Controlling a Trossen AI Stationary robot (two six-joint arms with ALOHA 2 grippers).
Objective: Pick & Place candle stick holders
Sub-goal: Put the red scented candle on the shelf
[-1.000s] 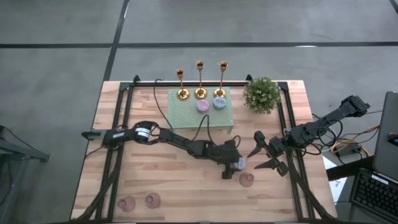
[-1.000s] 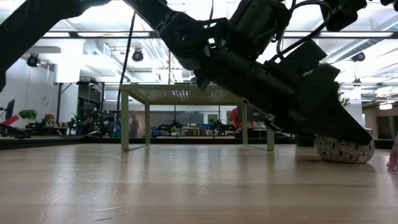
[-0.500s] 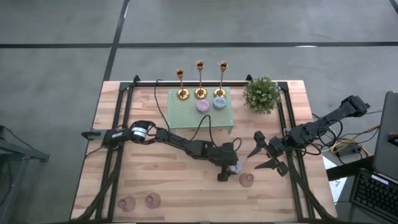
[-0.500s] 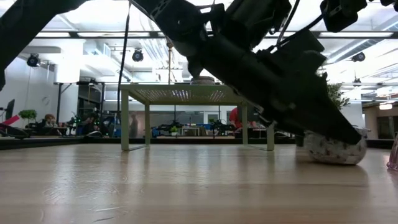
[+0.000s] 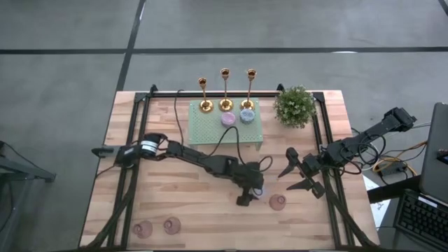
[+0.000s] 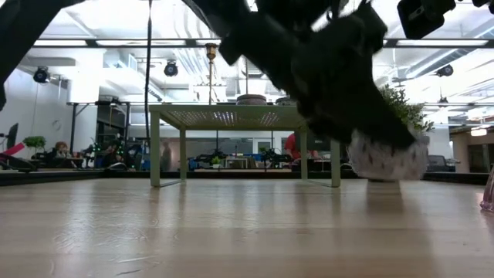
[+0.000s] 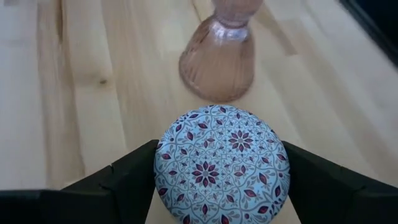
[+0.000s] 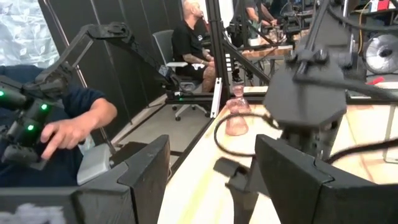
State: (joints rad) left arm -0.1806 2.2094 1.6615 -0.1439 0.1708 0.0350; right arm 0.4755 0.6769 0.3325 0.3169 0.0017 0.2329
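Three shiny gold candlesticks (image 5: 225,89) line the far edge; left gripper (image 5: 253,190) clasps a round floral-patterned pale blue holder (image 7: 221,165); right gripper (image 5: 299,176) partly open.

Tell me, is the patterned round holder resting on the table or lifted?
Lifted: the left tool grips the patterned holder, with a gap above the table.

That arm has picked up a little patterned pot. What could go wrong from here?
1. The left gripper holds the patterned holder only by its round sides, clear of the table in the low view; it might slip out.
2. A pink glass holder stands close beside it, so a careless swing could knock it over.
3. The green stand already carries two small holders and three gold candlesticks, so placing another could bump them.
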